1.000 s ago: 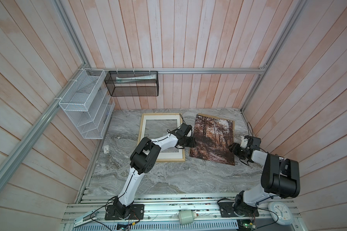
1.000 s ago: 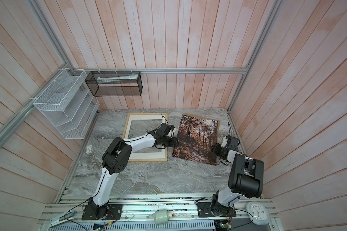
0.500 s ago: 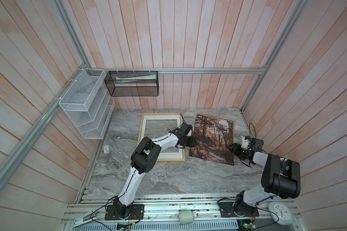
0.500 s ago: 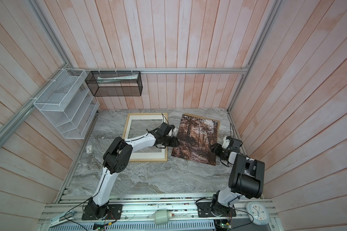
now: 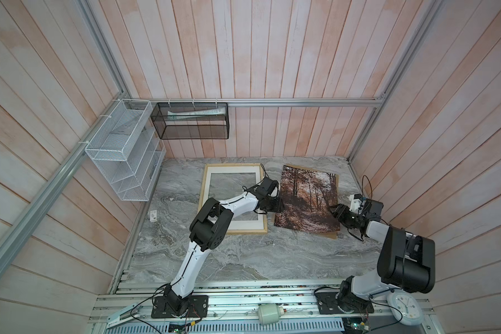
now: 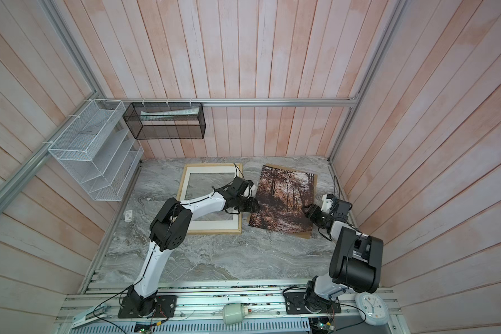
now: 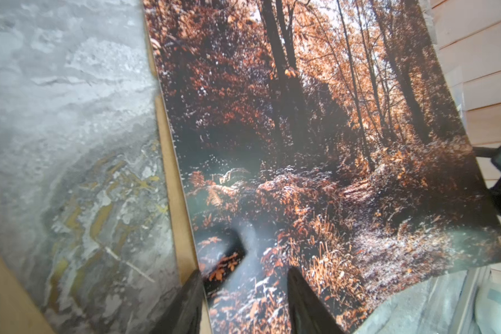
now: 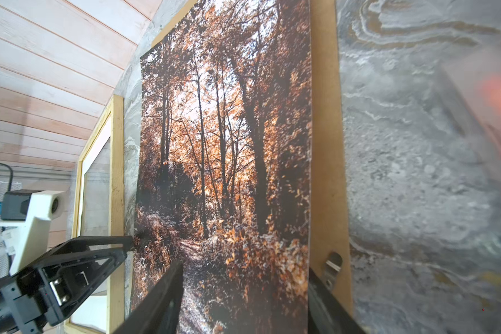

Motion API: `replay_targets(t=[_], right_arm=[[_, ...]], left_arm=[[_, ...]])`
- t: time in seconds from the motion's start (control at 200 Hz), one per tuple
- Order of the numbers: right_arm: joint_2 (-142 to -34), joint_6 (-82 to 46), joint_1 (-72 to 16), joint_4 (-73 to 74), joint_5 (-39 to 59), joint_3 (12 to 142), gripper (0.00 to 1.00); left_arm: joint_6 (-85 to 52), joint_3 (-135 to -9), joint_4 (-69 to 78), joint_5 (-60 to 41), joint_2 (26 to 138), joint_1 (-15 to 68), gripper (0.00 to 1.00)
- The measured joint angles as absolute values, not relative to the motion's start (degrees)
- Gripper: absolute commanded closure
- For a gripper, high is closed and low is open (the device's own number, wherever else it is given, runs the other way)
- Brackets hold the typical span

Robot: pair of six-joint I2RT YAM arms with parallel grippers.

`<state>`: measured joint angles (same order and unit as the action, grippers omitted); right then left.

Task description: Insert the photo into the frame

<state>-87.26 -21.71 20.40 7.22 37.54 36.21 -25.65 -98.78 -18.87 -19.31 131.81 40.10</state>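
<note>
- Frame, white mat inside: is lying photo-less just outside my left gripper.
- Left gripper: jaws are standing spread at the photo's near edge.
- Photo: is lying between my grippers on the fibreboard backing; insertion is not yet begun.
- Right gripper: jaws are standing spread at the opposite edge.

Photo: autumn forest with brown-orange foliage, dark trunks, pale sky patches and a rust-coloured path. Frame: pale natural-wood rails, with a white mat inside. Board under the photo: plain tan-brown. Table: grey marble veining with ochre streaks. Walls: whitewashed pink planks. Wire shelf: white. Mesh basket: black.
</note>
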Motion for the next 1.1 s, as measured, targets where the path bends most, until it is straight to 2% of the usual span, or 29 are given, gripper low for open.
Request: replay_targets(t=[0.155,0.64,0.93,1.1], right_arm=[[-87.31,-22.55,20.4,8.03,38.76,35.59,0.46],[-84.16,-22.79,20.4,7.44,38.83,35.51,0.81],[-78.91,-21.32,20.05,4.23,36.88,35.53,0.91],[-77.21,-20.49,18.35,2.09,35.46,35.68,0.94]], left_arm=[[-25.63,-98.8,-18.87,-19.51,131.83,40.1,0.51],[-25.5,-98.8,-18.83,-19.22,131.83,40.1,0.51],[-24.64,-98.8,-18.87,-18.06,131.57,40.1,0.51],[-23.75,-98.8,-18.9,-16.86,130.89,40.1,0.51]])
